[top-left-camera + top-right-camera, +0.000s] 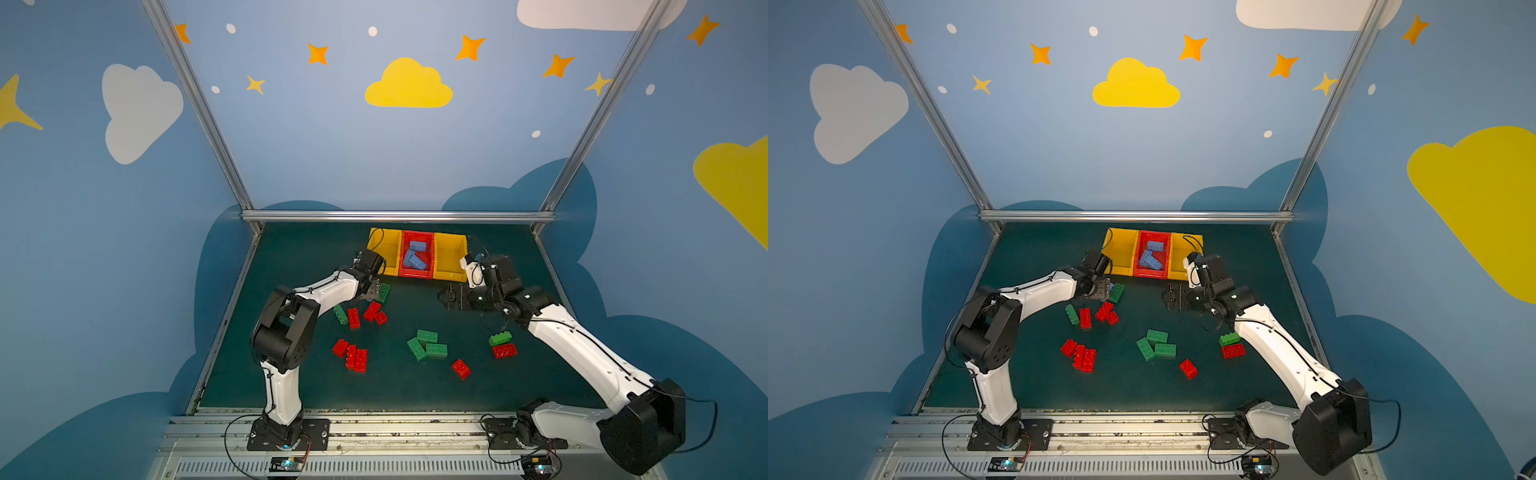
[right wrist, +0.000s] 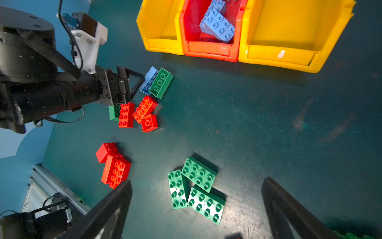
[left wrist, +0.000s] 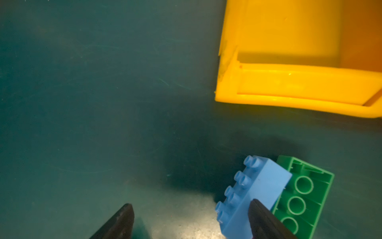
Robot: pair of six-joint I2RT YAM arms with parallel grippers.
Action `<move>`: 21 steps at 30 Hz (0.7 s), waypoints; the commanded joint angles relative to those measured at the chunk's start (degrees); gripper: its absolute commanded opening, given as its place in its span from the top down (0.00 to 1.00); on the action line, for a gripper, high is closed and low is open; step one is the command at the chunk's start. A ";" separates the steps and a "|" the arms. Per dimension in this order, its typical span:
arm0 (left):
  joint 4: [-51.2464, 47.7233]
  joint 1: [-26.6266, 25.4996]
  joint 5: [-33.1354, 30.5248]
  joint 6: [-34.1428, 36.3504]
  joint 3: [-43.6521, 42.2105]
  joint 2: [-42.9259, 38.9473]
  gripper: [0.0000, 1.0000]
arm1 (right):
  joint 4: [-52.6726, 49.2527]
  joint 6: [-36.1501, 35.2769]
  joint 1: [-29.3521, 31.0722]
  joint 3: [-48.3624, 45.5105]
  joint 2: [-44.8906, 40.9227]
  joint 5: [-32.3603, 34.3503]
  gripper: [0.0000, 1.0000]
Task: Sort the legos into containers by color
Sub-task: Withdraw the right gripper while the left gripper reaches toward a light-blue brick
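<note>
Three joined containers stand at the back: a yellow bin (image 1: 384, 249), a red bin (image 1: 417, 272) holding several light blue legos (image 1: 415, 257), and another yellow bin (image 1: 451, 253). In front of the first yellow bin (image 3: 289, 87), a light blue lego (image 3: 262, 186) lies on its side against an upturned green lego (image 3: 303, 192). My left gripper (image 3: 190, 207) is open above the blue one, with one finger (image 3: 260, 217) over it. My right gripper (image 1: 446, 297) hangs open and empty above the mat, in front of the other yellow bin.
Red legos (image 1: 372, 311) and a green one (image 1: 340, 314) lie beside the left gripper. More red ones (image 1: 353, 355) are nearer the front. Three green legos (image 2: 196, 186) lie mid-mat, a red one (image 1: 461, 368) to their right. A green and red pair (image 1: 503, 345) sits under the right arm.
</note>
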 commanded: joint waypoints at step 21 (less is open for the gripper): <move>3.24 0.76 7.32 3.49 -1.73 -2.31 0.16 | -0.69 2.06 -0.20 1.18 3.02 -0.95 0.04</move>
